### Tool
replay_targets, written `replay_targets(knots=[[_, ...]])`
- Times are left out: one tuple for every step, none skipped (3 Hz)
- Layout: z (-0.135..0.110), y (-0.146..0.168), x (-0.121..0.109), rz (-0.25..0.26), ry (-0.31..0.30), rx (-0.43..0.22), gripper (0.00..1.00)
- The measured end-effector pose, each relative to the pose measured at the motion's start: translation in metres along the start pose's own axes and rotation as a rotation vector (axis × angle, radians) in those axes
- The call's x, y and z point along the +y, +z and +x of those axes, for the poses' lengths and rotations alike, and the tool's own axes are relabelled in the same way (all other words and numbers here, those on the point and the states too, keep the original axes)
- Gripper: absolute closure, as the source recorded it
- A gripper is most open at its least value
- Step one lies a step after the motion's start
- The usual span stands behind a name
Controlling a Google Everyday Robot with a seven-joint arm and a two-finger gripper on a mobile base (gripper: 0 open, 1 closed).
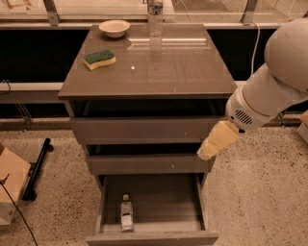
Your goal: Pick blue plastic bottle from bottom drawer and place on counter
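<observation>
The blue plastic bottle (pixel 126 214) lies on its side in the open bottom drawer (pixel 150 237), near its front left, white cap pointing to the back. The counter (pixel 163 72) is the glossy top of the cabinet above. My gripper (pixel 214 143), a cream-coloured piece at the end of the white arm, hangs at the cabinet's right front corner, level with the middle drawer. It is above and to the right of the bottle and apart from it.
On the counter sit a green and yellow sponge (pixel 99 59), a pale bowl (pixel 114 27) and a second clear bottle (pixel 155 14) at the back edge. The top two drawers are slightly open. A cardboard box (pixel 9 188) and a black bar (pixel 37 169) lie on the floor at left.
</observation>
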State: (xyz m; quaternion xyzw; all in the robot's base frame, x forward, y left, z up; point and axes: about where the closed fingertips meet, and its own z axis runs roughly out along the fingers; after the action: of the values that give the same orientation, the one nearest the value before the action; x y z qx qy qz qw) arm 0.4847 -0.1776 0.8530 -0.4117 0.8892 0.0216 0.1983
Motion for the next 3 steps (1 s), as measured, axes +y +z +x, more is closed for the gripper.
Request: replay_targets(knots=[[-0.002,0.043,0.001,-0.003,0.088,0.015,0.0],[-0.007,0.092,0.001,-0.011,0.193,0.037,0.0],[-0.009,0.1,0.001,-0.012,0.248,0.039,0.0]])
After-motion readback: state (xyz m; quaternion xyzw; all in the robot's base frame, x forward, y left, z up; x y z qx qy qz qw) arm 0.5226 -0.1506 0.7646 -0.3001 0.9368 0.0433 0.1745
